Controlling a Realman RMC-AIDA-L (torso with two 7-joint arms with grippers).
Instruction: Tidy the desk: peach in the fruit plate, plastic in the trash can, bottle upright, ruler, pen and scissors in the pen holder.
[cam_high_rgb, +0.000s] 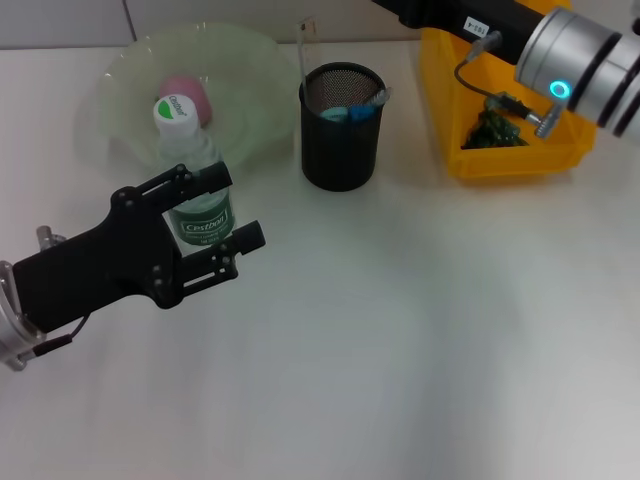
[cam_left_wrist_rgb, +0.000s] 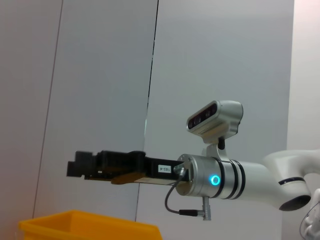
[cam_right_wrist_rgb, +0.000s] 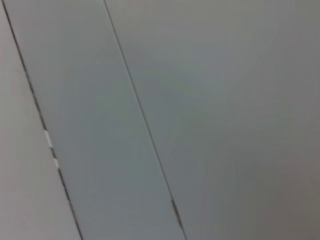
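White desk (cam_high_rgb: 420, 330), upright bottle (cam_high_rgb: 195, 175), left pincer (cam_high_rgb: 232, 208) in front of it

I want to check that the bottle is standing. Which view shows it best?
The head view: the bottle stands upright before the fruit plate, behind the left gripper's open fingers. The left wrist view shows only wall, the right arm and a yellow bin; the right wrist view, only wall.

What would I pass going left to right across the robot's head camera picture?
Left gripper → bottle standing upright, in front of the fruit plate holding the peach → pen holder → yellow trash can → right arm.
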